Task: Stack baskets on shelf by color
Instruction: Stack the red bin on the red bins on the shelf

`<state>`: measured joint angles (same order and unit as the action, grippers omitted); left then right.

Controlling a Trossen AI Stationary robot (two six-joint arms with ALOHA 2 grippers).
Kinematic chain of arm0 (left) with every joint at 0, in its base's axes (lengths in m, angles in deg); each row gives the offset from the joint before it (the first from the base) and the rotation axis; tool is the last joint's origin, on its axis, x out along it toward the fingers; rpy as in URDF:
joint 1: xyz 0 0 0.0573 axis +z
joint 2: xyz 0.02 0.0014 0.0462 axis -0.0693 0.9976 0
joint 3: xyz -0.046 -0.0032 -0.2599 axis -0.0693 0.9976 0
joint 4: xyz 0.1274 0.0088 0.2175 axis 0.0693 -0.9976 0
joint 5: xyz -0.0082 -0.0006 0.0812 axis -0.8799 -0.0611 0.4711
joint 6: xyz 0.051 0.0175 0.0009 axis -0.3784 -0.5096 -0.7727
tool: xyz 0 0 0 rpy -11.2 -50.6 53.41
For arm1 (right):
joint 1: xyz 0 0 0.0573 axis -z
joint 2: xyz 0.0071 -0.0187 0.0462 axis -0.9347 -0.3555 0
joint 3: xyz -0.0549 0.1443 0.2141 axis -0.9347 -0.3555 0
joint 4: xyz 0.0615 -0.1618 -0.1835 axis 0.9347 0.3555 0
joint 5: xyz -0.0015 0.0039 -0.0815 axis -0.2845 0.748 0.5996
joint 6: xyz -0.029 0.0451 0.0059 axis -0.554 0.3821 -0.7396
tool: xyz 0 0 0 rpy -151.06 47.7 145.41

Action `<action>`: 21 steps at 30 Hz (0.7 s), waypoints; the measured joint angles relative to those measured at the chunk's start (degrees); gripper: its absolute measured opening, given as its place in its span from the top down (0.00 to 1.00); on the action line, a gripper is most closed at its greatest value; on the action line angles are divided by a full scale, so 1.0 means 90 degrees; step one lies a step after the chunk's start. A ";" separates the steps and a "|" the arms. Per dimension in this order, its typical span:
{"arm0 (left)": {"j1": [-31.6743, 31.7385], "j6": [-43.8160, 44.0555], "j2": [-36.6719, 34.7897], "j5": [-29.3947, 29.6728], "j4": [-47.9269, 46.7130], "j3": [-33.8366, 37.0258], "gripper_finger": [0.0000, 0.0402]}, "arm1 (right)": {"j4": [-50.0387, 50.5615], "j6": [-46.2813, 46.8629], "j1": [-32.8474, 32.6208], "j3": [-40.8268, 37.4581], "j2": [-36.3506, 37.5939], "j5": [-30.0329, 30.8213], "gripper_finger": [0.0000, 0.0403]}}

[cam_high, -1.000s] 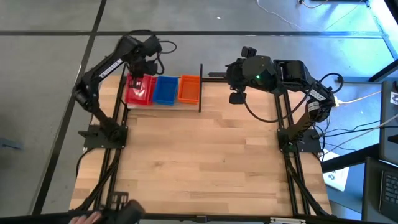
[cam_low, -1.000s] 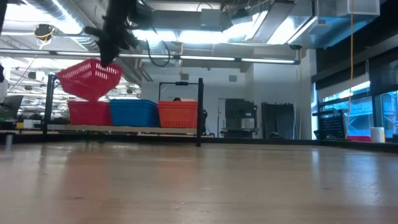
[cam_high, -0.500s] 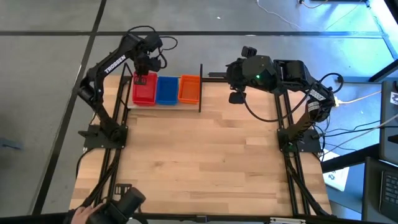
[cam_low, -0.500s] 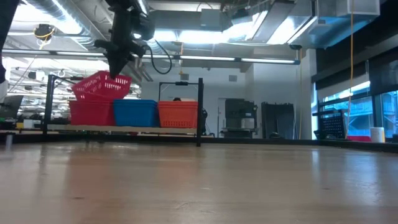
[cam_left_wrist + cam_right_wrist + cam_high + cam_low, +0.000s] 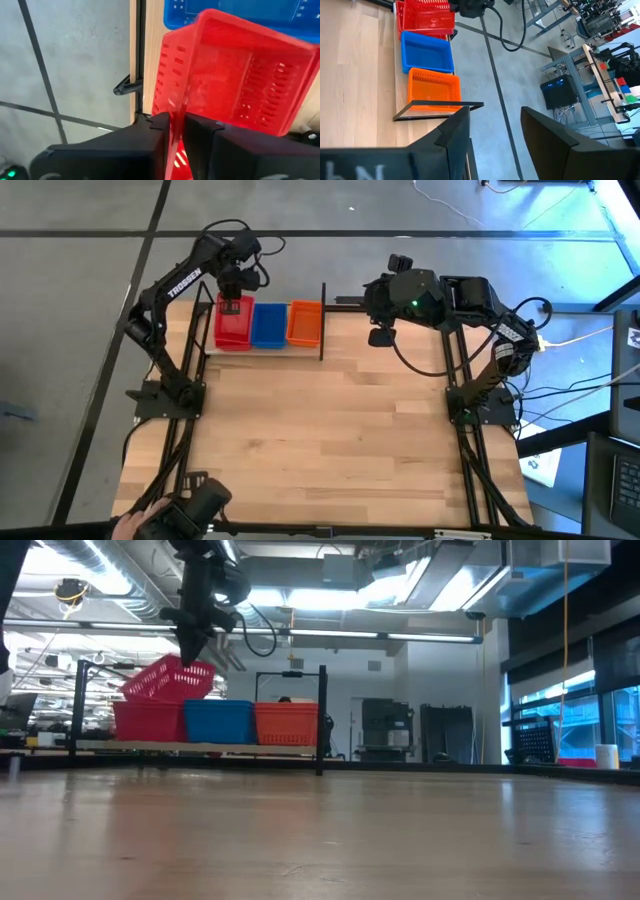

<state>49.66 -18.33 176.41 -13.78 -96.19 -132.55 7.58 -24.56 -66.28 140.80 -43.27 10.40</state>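
The top red basket (image 5: 168,680) has come down a little onto the red stack at the upper left, still tilted. The left gripper (image 5: 176,131) pinches its wall. The right gripper (image 5: 492,132), fingers spread, waits at upper right, beyond the shelf (image 5: 322,320).

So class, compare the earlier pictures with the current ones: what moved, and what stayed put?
The left gripper shifted the top red basket a little over the red stack and lowered it; it sits tilted, its rim between the fingers. The blue basket, orange basket and right gripper stayed put.
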 joint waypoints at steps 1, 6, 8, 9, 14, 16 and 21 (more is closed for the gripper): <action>0.0000 0.0090 0.0000 0.0002 -0.0009 0.0000 0.90 | -0.0001 0.0000 0.0000 0.0000 0.0000 0.0002 0.55; 0.0000 0.0535 0.0000 0.0002 -0.0009 0.0000 0.88 | 0.0001 0.0002 0.0000 0.0000 0.0000 0.0002 0.55; 0.0000 0.0732 0.0000 0.0002 -0.0009 0.0000 0.88 | 0.0002 0.0000 0.0000 0.0000 0.0000 0.0002 0.55; 0.0000 0.0778 0.0000 0.0003 -0.0009 0.0000 0.88 | 0.0001 0.0000 0.0000 0.0000 0.0000 0.0002 0.55; -0.0100 0.1110 -0.0014 0.0596 -0.0015 0.0000 0.89 | -0.0001 0.0002 0.0000 0.0000 0.0000 0.0002 0.55; -0.0180 0.1137 -0.0046 0.0855 -0.0023 0.0000 0.89 | -0.0001 0.0002 0.0000 0.0000 0.0000 0.0002 0.55; -0.0310 0.1081 -0.0354 0.0959 0.0047 0.0000 0.88 | -0.0035 0.0002 0.0000 0.0000 0.0000 0.0002 0.55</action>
<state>46.86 -8.60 173.22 -5.15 -95.77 -132.55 7.26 -24.54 -66.28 140.80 -43.27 10.43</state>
